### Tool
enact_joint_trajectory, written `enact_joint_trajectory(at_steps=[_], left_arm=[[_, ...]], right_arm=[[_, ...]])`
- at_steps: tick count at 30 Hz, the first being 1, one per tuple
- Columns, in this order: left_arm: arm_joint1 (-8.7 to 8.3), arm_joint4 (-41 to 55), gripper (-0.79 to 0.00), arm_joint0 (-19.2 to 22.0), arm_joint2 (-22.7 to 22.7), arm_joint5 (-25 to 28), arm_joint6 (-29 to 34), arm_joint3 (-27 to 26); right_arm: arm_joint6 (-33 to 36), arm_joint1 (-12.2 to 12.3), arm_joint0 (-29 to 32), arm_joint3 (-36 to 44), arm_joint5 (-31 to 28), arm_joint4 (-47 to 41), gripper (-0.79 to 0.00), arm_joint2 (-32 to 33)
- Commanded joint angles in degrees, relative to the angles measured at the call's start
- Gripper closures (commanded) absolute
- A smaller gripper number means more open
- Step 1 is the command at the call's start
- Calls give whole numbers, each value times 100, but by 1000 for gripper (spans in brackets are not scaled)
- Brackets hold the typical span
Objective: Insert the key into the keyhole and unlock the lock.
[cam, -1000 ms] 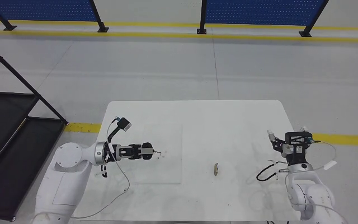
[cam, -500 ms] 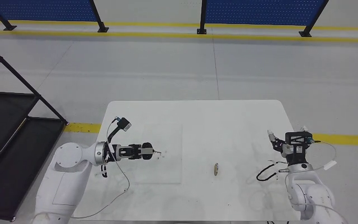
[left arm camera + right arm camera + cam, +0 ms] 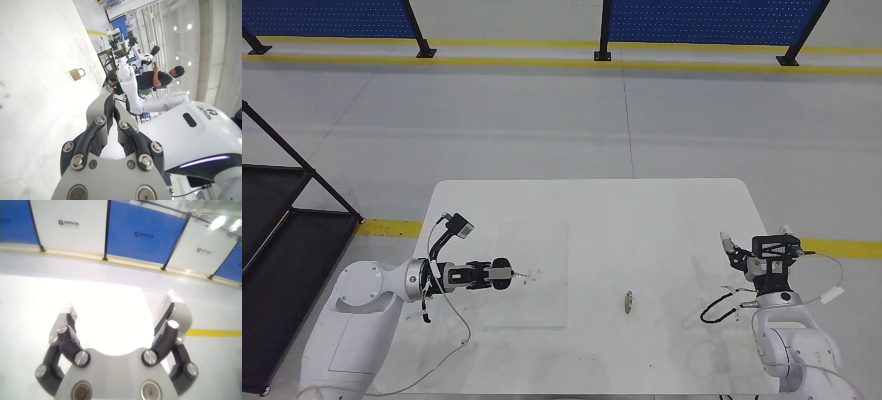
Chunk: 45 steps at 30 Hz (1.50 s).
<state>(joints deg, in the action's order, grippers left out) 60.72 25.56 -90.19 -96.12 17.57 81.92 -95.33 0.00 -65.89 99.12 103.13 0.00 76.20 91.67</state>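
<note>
- Brass padlock (image 3: 628, 301) stands upright between my two arms, shackle up
- Left gripper (image 3: 113, 101), facing padlock's broad side, pressed together; I can't make out a key
- Right gripper (image 3: 122, 303) spread apart

Small brass padlock (image 3: 628, 301) with a silver shackle sits near the counter's (image 3: 662, 220) middle; the thin key (image 3: 521, 276) juts from the left gripper's (image 3: 113, 108) closed jaws.
</note>
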Motion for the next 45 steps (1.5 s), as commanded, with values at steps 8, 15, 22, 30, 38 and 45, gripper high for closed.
enact_joint_trajectory(at_steps=[8, 15, 22, 30, 38, 45], left_arm=[[-6, 93, 0, -6, -13, 14, 53, 14], [-6, 93, 0, -6, -13, 14, 53, 14], [-6, 93, 0, -6, -13, 14, 53, 14], [-6, 93, 0, -6, -13, 14, 53, 14], [-6, 93, 0, -6, -13, 14, 53, 14], [-6, 93, 0, -6, -13, 14, 53, 14]], right_arm=[[0, 0, 0, 0, 0, 0, -785, 0], [0, 0, 0, 0, 0, 0, -785, 0], [284, -11, -106, 181, -24, 176, -785, -131], [1777, -37, -164, 848, -229, -90, -785, -388], [3866, -27, -341, 1494, -598, -611, -785, -616], [5559, -58, -920, 1518, -442, -1070, -785, -1085]])
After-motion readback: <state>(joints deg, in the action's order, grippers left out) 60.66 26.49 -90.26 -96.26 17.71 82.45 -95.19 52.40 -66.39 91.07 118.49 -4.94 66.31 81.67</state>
